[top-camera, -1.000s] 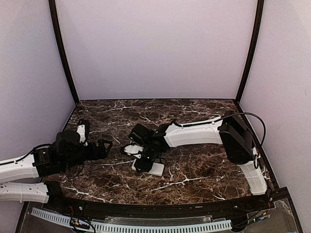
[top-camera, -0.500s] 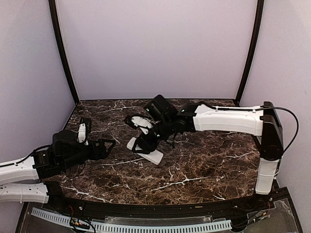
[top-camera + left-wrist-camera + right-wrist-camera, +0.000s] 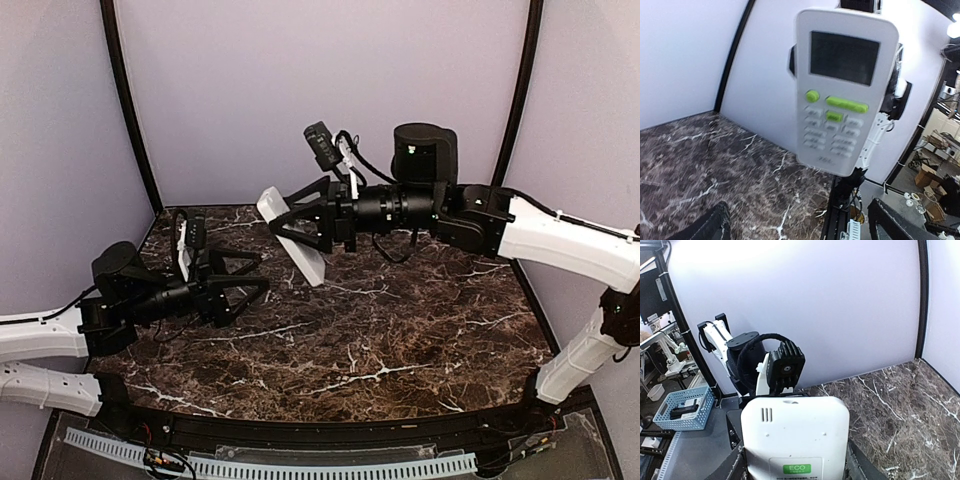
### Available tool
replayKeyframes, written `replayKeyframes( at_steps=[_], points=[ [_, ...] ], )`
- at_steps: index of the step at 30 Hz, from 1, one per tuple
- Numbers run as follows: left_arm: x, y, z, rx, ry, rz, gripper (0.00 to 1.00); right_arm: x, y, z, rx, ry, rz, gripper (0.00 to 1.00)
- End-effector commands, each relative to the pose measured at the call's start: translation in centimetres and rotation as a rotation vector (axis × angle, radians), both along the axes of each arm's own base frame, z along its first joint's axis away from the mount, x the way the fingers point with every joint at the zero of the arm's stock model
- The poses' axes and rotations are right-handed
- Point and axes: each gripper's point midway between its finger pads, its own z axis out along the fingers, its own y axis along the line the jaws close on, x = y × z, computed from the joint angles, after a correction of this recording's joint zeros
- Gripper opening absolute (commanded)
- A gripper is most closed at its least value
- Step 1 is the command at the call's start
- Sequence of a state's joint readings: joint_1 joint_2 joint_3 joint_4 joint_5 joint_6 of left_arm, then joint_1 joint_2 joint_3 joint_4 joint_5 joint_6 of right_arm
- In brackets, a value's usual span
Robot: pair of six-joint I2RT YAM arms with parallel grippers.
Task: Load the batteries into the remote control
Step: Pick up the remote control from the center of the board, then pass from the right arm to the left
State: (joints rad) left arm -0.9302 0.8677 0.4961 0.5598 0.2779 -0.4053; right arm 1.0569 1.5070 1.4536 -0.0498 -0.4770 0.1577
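In the upper middle of the top view, your right claw [image 3: 300,225] pinches the remote [image 3: 308,262] in the air above the table [image 3: 400,340], and the remote hangs tilted. At left, your left claw [image 3: 252,275] is spread, its 2 fingers pointing toward the remote but apart from it.

In the left wrist view the remote [image 3: 842,90] fills the upper centre, upright, display [image 3: 844,56] on top and green buttons [image 3: 846,104] below.

In the right wrist view the remote's back [image 3: 795,435], with a green ECO label [image 3: 796,469], fills the bottom centre. Beyond it the left arm [image 3: 782,365] faces you.
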Motion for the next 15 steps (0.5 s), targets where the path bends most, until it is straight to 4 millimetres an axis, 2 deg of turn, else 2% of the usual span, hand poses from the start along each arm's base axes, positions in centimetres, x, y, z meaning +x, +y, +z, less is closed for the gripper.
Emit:
replayKeyframes(
  at_steps=[1,8,15],
  points=[
    [-3.2,-2.5,5.3,-0.076,-0.154,-0.245,0.98,-1.9,-0.2,3.6,0.142,-0.029,0.076,0.17],
    [-3.6,-3.9,7.6,-0.110,-0.214,-0.282,0.97,-3.2,0.0,4.3,0.162,-0.039,0.094,0.16],
    [-2.9,-4.6,7.4,-0.085,-0.203,-0.258,0.80,-3.5,0.4,4.0,0.160,-0.030,0.106,0.15]
  ],
)
